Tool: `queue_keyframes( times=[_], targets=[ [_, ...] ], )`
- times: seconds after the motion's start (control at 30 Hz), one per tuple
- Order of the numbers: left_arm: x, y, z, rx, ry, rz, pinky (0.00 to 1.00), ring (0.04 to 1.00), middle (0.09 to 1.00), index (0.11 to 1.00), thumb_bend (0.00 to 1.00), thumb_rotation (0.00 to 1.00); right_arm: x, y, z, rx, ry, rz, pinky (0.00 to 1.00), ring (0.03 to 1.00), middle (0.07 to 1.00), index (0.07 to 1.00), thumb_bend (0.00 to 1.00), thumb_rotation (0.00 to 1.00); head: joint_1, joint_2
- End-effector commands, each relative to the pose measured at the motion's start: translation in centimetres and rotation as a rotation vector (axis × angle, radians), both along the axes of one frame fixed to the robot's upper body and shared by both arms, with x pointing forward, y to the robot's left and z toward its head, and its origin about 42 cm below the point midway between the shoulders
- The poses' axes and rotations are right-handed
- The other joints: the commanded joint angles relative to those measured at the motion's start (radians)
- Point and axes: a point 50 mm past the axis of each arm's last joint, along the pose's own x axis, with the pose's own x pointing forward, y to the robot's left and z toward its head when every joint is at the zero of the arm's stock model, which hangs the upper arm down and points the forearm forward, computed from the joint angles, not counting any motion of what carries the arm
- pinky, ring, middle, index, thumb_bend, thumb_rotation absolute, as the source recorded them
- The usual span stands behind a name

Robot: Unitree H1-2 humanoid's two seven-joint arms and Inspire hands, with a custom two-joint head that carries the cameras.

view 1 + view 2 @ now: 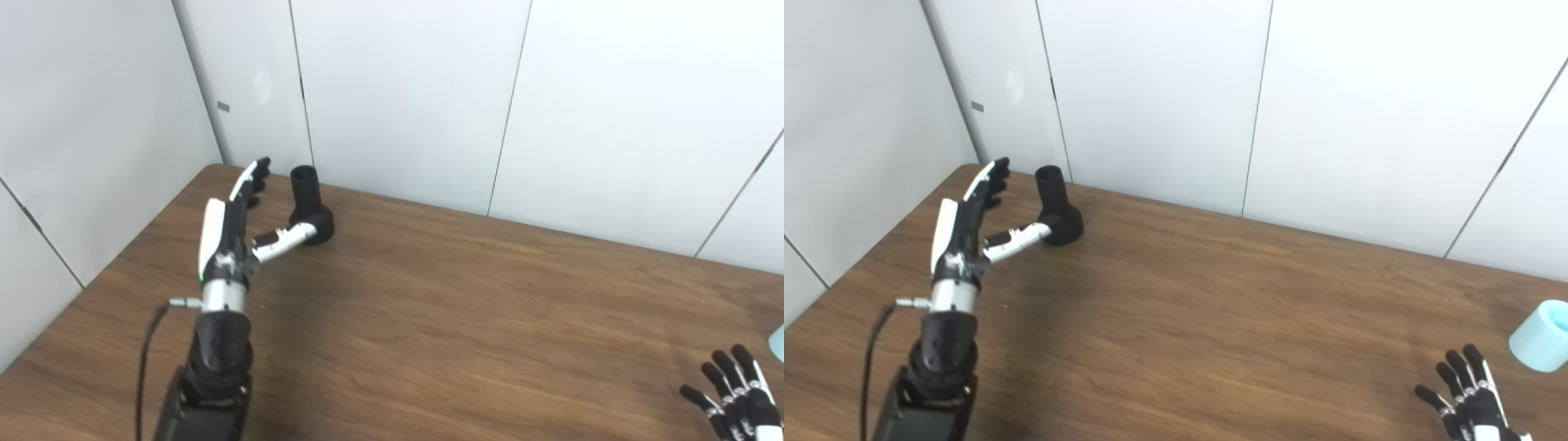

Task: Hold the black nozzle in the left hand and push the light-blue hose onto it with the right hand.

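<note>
The black nozzle [310, 206] stands upright near the table's back left corner, narrow neck up, wide base on the wood. My left hand [236, 226] is open just left of it, fingers stretched toward the wall, thumb tip reaching to the nozzle's base. The light-blue hose piece [1541, 335] lies at the table's right edge, a short pale tube; only a sliver of the hose [778, 343] shows in the left eye view. My right hand [1473, 395] rests low at the front right, open with fingers spread, a little left of and nearer than the hose.
The wooden table [465, 318] runs back to white wall panels [404, 92] right behind the nozzle. A black cable [146, 361] hangs from the left forearm.
</note>
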Motion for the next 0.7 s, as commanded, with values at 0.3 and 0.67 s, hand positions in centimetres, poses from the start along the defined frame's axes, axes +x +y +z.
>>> queue_keyframes(
  times=[0.3,0.67],
  targets=[
    [5.3,1.8,1.8,0.162,0.085,0.118,0.83,0.932,0.929,0.919,0.94,0.19,-0.5,0.8,-1.5,0.035,0.03,-0.008,0.79,0.939,0.945,0.983,0.63,0.9,-0.005,0.004],
    [10.1,2.3,1.9,0.3,0.356,0.057,1.0,1.0,1.0,1.0,1.0,0.33,-0.8,0.7,-1.5,0.015,0.031,-0.021,0.74,0.911,0.925,0.95,0.65,0.91,-0.01,0.01]
  ],
)
